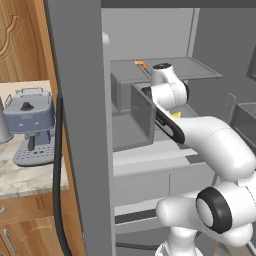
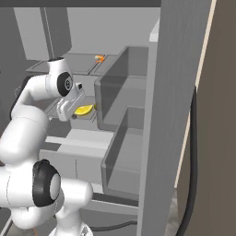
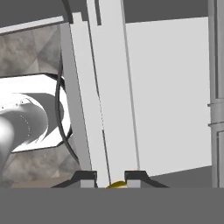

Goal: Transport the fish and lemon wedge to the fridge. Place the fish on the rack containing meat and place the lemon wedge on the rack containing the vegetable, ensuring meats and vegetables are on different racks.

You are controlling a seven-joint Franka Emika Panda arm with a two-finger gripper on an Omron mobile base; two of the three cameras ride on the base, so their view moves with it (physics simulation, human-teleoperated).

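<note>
The fridge point(image 1: 80, 125) stands open in front of me, and my arm reaches in at the level of its middle rack point(image 2: 55, 107). My gripper point(image 2: 76, 112) is shut on the lemon wedge point(image 2: 85, 109), a bright yellow crescent held just over that rack. In the hand view a sliver of the lemon wedge point(image 3: 116, 184) shows between the two dark fingertips point(image 3: 87, 176) of the gripper point(image 3: 111, 179). From the left, the lemon wedge point(image 1: 176, 114) peeks out behind my forearm. The meat point(image 1: 141, 63), a tiny orange lump, lies on the upper rack point(image 1: 200, 70). The fish is out of view, but a bit of the vegetable shows on the middle rack.
Clear door bins point(image 2: 124, 92) hang on the right door point(image 2: 170, 115), close to my hand. A blue-grey coffee machine point(image 1: 30, 125) sits on the marble counter point(image 1: 25, 182) to the left. A black cable point(image 1: 57, 175) runs down the door edge.
</note>
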